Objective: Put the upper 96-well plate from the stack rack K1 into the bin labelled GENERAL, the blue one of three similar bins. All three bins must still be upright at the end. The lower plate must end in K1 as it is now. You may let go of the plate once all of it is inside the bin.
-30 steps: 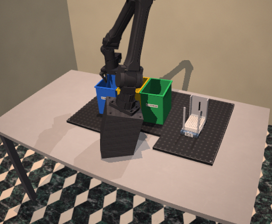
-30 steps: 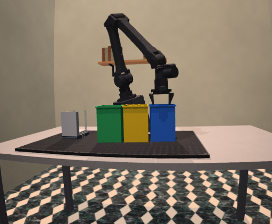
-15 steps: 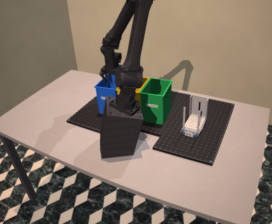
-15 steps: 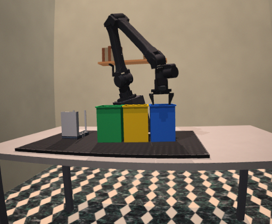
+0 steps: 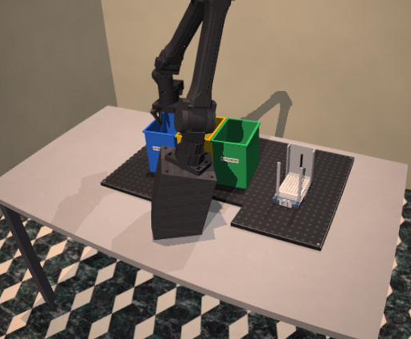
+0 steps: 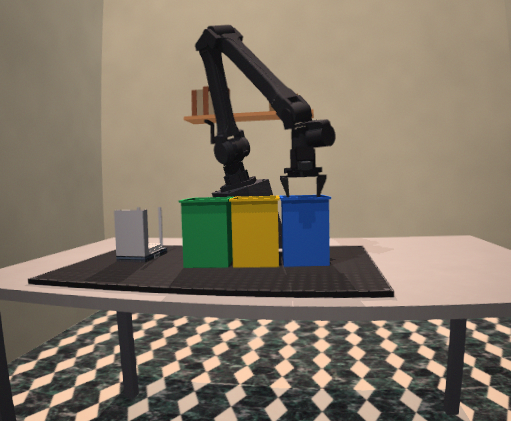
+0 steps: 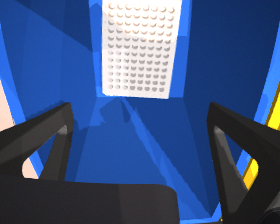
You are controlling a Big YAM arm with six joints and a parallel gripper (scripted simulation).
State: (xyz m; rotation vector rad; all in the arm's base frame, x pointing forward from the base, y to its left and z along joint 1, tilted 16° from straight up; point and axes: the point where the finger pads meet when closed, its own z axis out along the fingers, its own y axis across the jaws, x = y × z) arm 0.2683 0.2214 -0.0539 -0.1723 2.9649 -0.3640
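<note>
Top view first: only one white plate left low in rack K1, sitting flat between the posts, so looks like the lower one got left alone as required. Blue bin mostly hidden behind the arm, green bin beside it with a yellow bin peeking out between them, all on the black pegboard on the desk. Exterior view next: three bins upright in a tight row, touching or nearly so, with the gripper hanging straight over the blue bin's mouth, tips right at rim level, probably kept centred to avoid knocking a wall. Fingers spread wide, nothing between them. Wrist view last: looking straight down the blue bin, upper 96-well plate lying flat on the bottom, well grid facing up, white and clean-edged, long side running away from the camera, fully inside the walls. Both fingers framing the shot, well apart and holding nothing. Guessing the drop is done and only a straight lift-out remains.
</note>
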